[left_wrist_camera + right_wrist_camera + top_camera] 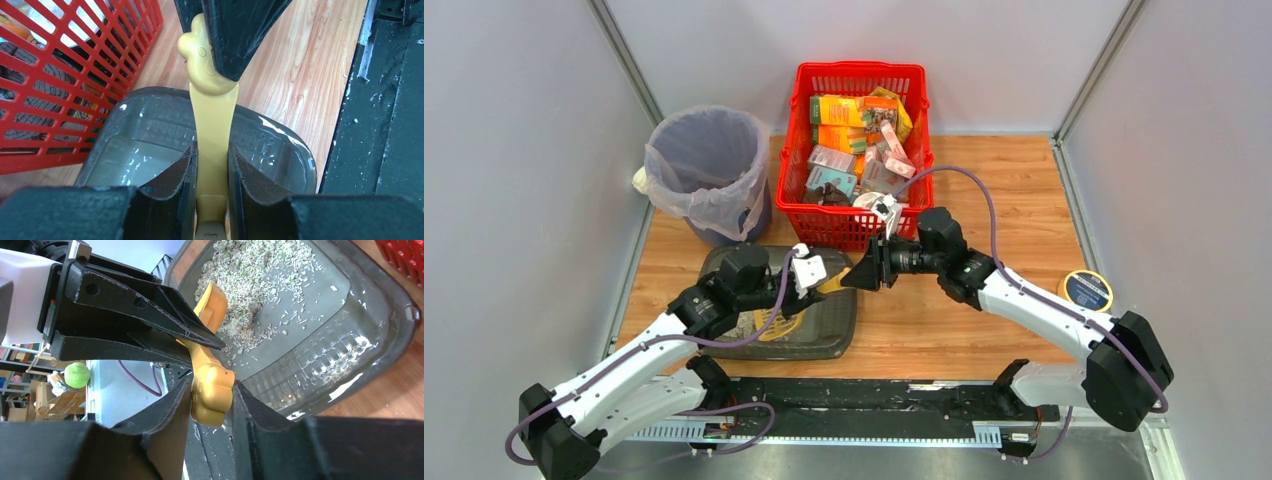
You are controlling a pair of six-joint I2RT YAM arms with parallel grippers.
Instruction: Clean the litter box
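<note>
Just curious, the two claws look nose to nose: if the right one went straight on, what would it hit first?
The scoop, whose handle end sits between the right gripper's fingers; right behind it, probably the left gripper, holding that scoop over the litter box.

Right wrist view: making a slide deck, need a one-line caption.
Left gripper and right gripper both grip the yellow plastic scoop over the dark grey translucent litter box.

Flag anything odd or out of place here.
The yellow plastic litter scoop is held by both arms' jaws at once over the dark grey translucent litter box. Pale specks dot the black base rail.
</note>
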